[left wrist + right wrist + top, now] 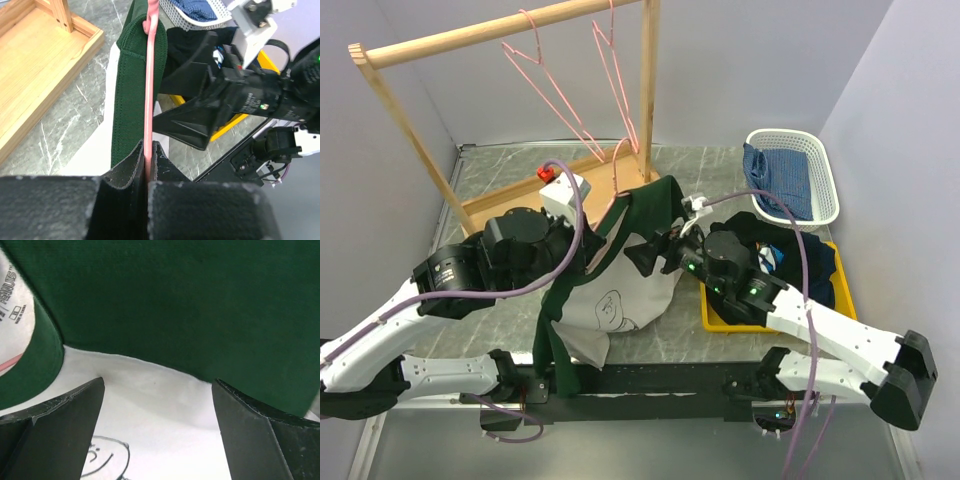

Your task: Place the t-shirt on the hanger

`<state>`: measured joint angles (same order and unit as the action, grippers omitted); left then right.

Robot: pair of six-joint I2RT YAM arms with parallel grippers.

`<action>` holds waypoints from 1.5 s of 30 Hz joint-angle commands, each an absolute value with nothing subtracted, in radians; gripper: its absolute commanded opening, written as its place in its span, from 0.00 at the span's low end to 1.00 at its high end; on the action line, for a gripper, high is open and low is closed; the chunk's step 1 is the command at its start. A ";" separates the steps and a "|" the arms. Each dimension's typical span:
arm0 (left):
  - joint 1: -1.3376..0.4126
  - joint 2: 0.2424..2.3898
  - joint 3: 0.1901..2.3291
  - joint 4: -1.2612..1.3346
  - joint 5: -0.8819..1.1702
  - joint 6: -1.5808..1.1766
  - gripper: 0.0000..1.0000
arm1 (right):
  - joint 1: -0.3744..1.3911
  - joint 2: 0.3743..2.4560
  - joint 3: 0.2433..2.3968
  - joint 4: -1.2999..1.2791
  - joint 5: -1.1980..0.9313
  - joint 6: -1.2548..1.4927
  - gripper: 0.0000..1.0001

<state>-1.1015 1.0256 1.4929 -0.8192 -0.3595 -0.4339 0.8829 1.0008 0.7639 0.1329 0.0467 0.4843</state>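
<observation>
Clearly the left jaws are clenched on the hanger (148, 100), whose pink wire runs up from them alongside the green collar of the t-shirt (620, 295). The right jaws stand wide apart, grasping nothing, just above the cloth where the cream body meets the green. To do this step well, I judge that the left arm should keep the wire steady while the right jaws pinch a single layer near the shoulder. They should draw it outward over the wire's end rather than downward, lest the collar slip off. The t-shirt hangs crumpled between the two arms above the counter (690, 165). It is cream-white with dark green sleeves and collar and a line-drawn face on the chest.
</observation>
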 commanded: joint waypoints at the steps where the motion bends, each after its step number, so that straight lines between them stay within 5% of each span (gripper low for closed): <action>1: -1.094 1.025 1.551 -0.784 -0.336 -0.419 0.01 | 0.882 1.048 0.767 0.313 0.003 0.466 0.91; 3: -1.094 1.023 1.562 -0.787 -0.330 -0.416 0.01 | 0.882 1.069 0.781 0.314 0.038 0.472 0.84; 4: -1.092 1.025 1.571 -0.788 -0.330 -0.413 0.01 | 0.882 1.071 0.784 0.316 0.052 0.476 0.69; 11: -1.089 1.040 1.621 -0.825 -0.333 -0.390 0.01 | 0.874 1.028 0.839 0.218 0.155 0.477 0.01; 18: -1.089 1.034 1.634 -0.841 -0.342 -0.380 0.01 | 0.758 0.965 0.923 0.075 0.112 0.483 0.00; 21: -1.088 1.035 1.631 -0.845 -0.350 -0.380 0.01 | 0.750 0.951 0.977 0.038 0.003 0.494 0.14; 22: -1.088 1.038 1.631 -0.844 -0.351 -0.382 0.01 | 0.761 0.954 0.989 0.025 -0.027 0.505 0.34; 24: -1.088 1.043 1.634 -0.841 -0.350 -0.379 0.01 | 0.790 0.954 1.015 0.009 -0.032 0.523 0.53; 33: -1.083 1.075 1.663 -0.841 -0.344 -0.371 0.01 | 0.979 1.057 1.120 -0.058 0.169 0.567 0.67; 35: -1.081 1.078 1.669 -0.842 -0.341 -0.371 0.01 | 0.979 1.071 1.132 -0.075 0.210 0.595 0.63; 38: -1.081 1.077 1.672 -0.847 -0.341 -0.370 0.01 | 0.979 1.092 1.161 -0.126 0.296 0.610 0.44; 42: -1.081 1.066 1.671 -0.851 -0.342 -0.362 0.01 | 0.956 1.094 1.210 -0.187 0.362 0.603 0.06; 45: -1.081 1.048 1.657 -0.848 -0.350 -0.356 0.01 | 0.913 1.074 1.233 -0.233 0.370 0.600 0.00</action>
